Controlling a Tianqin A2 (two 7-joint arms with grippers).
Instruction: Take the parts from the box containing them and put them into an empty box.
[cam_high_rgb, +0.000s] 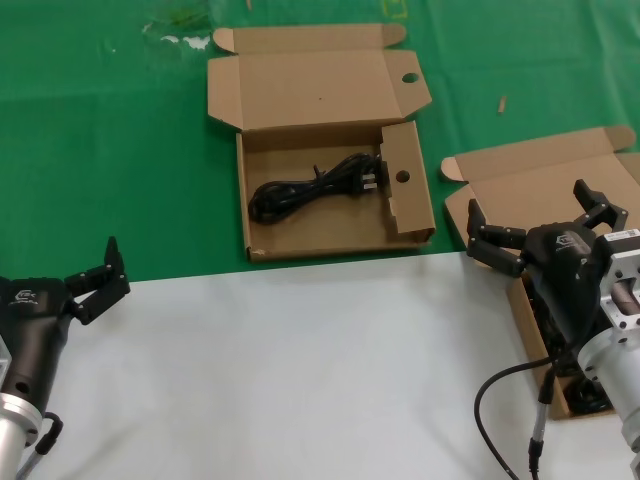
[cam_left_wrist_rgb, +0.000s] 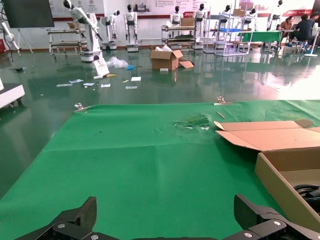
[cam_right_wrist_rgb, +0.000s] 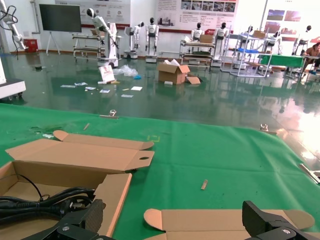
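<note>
The brown box with round punched holes (cam_high_rgb: 262, 232) lies open on the green cloth in the middle, with one coiled black cable (cam_high_rgb: 315, 190) inside. It also shows in the left wrist view as the box (cam_left_wrist_rgb: 277, 177) with the cable (cam_left_wrist_rgb: 307, 191), and in the right wrist view as the box (cam_right_wrist_rgb: 112, 190) with the cable (cam_right_wrist_rgb: 45, 200). The plain-lidded box (cam_high_rgb: 540, 180) lies open at the right, its lid (cam_right_wrist_rgb: 225, 220) folded back. My right gripper (cam_high_rgb: 545, 225) hovers open and empty over it and hides most of its inside; dark cables (cam_high_rgb: 590, 397) peek out beside the arm. My left gripper (cam_high_rgb: 98, 280) waits open at the near left.
A white tabletop (cam_high_rgb: 280, 370) fills the near half, and green cloth (cam_high_rgb: 120, 150) covers the far half. Small scraps (cam_high_rgb: 502, 103) and torn bits (cam_high_rgb: 175, 30) lie on the cloth. My right arm's own black wire (cam_high_rgb: 500, 390) loops over the white top.
</note>
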